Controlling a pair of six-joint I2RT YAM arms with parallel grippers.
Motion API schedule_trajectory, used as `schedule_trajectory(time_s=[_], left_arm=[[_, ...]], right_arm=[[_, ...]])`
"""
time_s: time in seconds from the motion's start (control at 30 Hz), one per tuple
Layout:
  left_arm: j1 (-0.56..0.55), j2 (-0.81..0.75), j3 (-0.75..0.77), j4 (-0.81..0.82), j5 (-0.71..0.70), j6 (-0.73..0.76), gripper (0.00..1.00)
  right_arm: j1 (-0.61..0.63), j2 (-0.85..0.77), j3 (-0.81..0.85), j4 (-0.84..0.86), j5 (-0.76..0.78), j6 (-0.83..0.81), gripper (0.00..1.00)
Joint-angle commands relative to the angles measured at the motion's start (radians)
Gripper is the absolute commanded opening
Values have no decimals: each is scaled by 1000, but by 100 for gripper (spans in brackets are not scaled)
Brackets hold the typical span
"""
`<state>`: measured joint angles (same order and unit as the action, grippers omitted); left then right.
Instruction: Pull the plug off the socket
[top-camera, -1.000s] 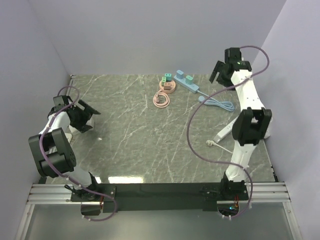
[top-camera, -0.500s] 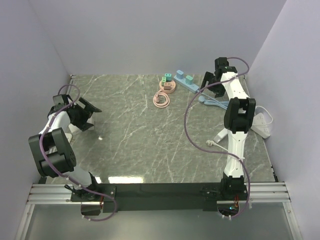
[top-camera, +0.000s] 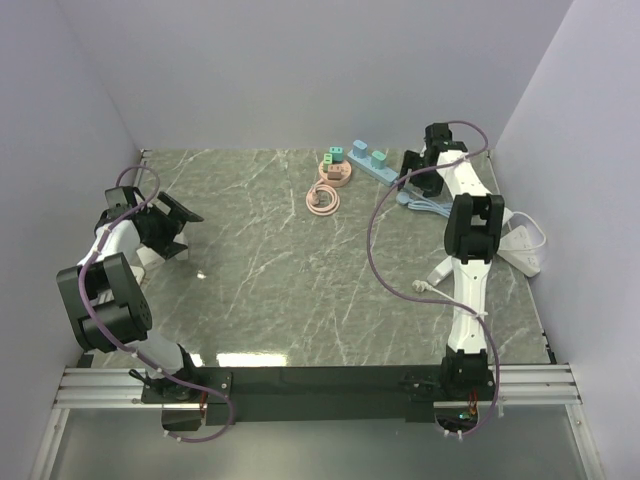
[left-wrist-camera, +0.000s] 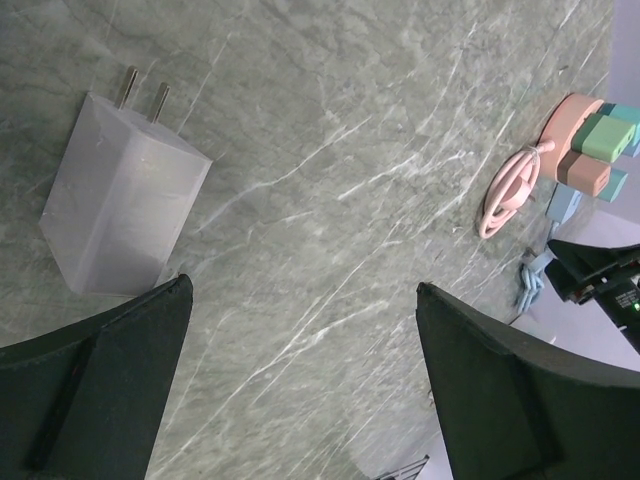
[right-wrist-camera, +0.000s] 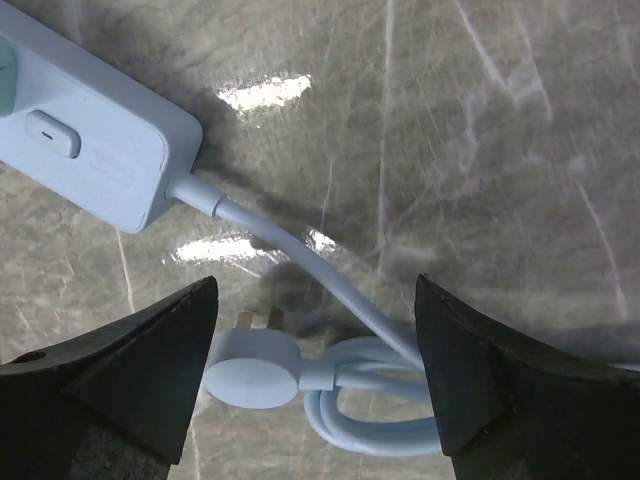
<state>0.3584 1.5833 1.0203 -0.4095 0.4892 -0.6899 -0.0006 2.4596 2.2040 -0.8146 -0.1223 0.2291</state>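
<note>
Subject of the task: two block-shaped plugs, one teal (top-camera: 358, 150) and one green (top-camera: 378, 157), sit seated in the long light blue plastic power strip (top-camera: 380, 169) at upper centre-right of the top view. Neither is gripped.

The right gripper (top-camera: 413, 171) hangs just beside the right end of that strip, clear of both plugs. In its wrist view the right gripper (right-wrist-camera: 315, 300) has its jaws spread wide and grasps nothing. Below it lie the switch end of the strip (right-wrist-camera: 90, 150), the light blue cable (right-wrist-camera: 300, 255) leaving it, and the cable's round-headed plug (right-wrist-camera: 252, 382) on the coil at lower centre.

Left of the strip stands a round pink socket hub (top-camera: 335, 174) carrying small block plugs. A coiled pink cable (top-camera: 322, 199) lies just below it.

A white power strip (top-camera: 522, 251) lies at the right edge of the top view.

The left gripper (top-camera: 172, 224) is at the left side, well apart from the strip. The left gripper (left-wrist-camera: 300, 300) is released, jaws wide and holding nothing. A white two-pronged charger block (left-wrist-camera: 120, 205) lies flat beside its left finger, on the green marble-patterned table (top-camera: 270, 260).
</note>
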Motion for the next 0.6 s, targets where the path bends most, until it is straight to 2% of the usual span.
schedule_trajectory(time_s=[0.0, 0.03, 0.1, 0.13, 0.17, 0.23, 0.27, 0.37, 0.43, 0.57], left_arm=[[-6, -8, 23, 0, 17, 38, 99], [-6, -9, 20, -2, 18, 39, 99], [-6, -13, 17, -2, 22, 41, 99], [-6, -16, 15, -2, 22, 41, 99], [-6, -19, 11, 0, 22, 41, 100], [-4, -26, 3, 3, 23, 39, 100], [-4, -28, 1, 5, 26, 39, 100], [-4, -37, -11, 9, 31, 36, 99], [-6, -46, -20, 14, 34, 35, 99], [-6, -54, -34, 23, 43, 32, 99]], right_arm=[[-4, -1, -6, 37, -51, -25, 85], [-4, 2, -9, 38, -56, -25, 84], [-4, 10, -10, 26, -89, -24, 70], [-4, 6, -19, 23, -105, -27, 62], [-4, -13, -35, 31, -121, -28, 50], [25, -40, -95, 38, -148, -30, 38], [42, -71, -114, 43, -154, -27, 25], [97, -155, -211, 58, -178, -4, 4], [126, -218, -279, 71, -221, 7, 0], [208, -298, -354, 85, -255, 27, 0]])
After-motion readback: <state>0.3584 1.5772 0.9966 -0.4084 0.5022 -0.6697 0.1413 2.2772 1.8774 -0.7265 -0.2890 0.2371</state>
